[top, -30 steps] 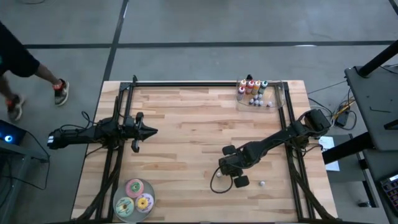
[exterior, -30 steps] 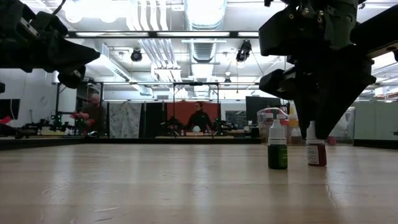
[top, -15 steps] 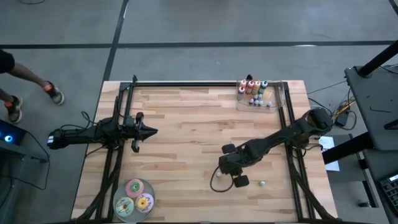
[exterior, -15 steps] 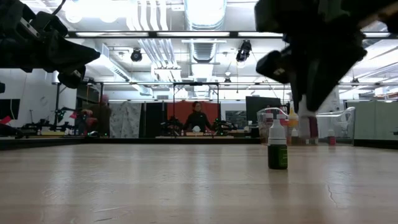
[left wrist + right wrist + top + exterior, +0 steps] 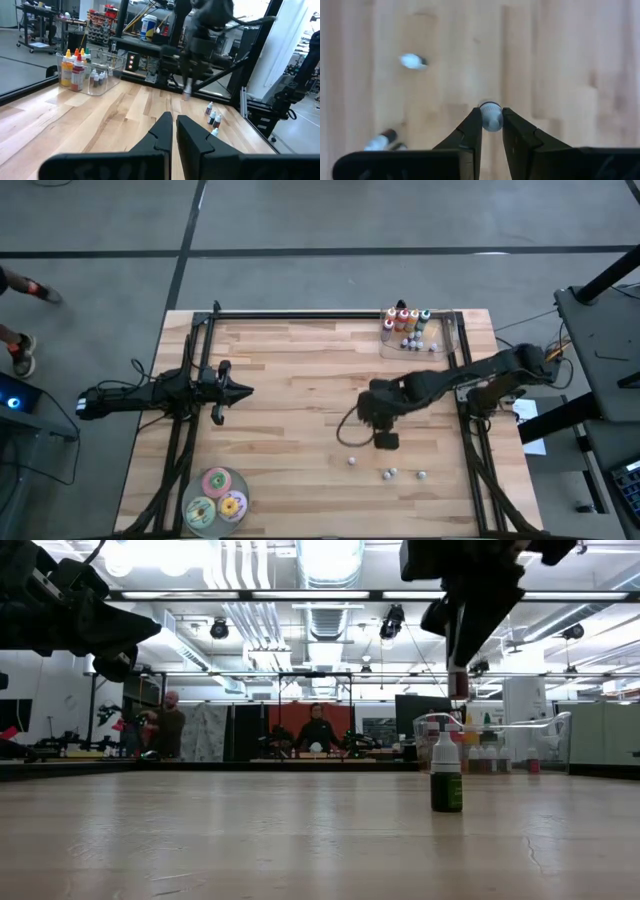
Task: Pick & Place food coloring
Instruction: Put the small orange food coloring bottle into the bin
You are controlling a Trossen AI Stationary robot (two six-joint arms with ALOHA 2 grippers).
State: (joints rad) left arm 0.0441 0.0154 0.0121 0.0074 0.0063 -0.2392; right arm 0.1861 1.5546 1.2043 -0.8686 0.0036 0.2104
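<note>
My right gripper (image 5: 378, 423) hangs above the table's middle right, shut on a tiny red-bodied food coloring bottle (image 5: 458, 683). Four more tiny bottles (image 5: 388, 474) stand on their bases on the wood near the near edge; the low view shows one, dark green with a white cap (image 5: 446, 776). Several others stand in a clear container (image 5: 415, 332) at the far right corner. My left gripper (image 5: 245, 391) waits shut over the table's left side, touching nothing. My right gripper pinches the bottle's pale cap (image 5: 491, 117) between its two fingers, which come from above and point down. The bottle hangs upright below the fingertips (image 5: 460, 652), lifted well clear of the table.
A round plate (image 5: 203, 483) with pink, green and yellow discs sits at the near left corner. Black frame rails (image 5: 300, 313) run along the far edge and down both sides. Bare wood lies between the two arms. People stand in the room beyond the table.
My right gripper, shut on the red bottle that stood beside the green one, has risen and moved toward the far edge. The bottle has gone from standing on the wood to hanging high above it. The other four bottles have stayed in place.
</note>
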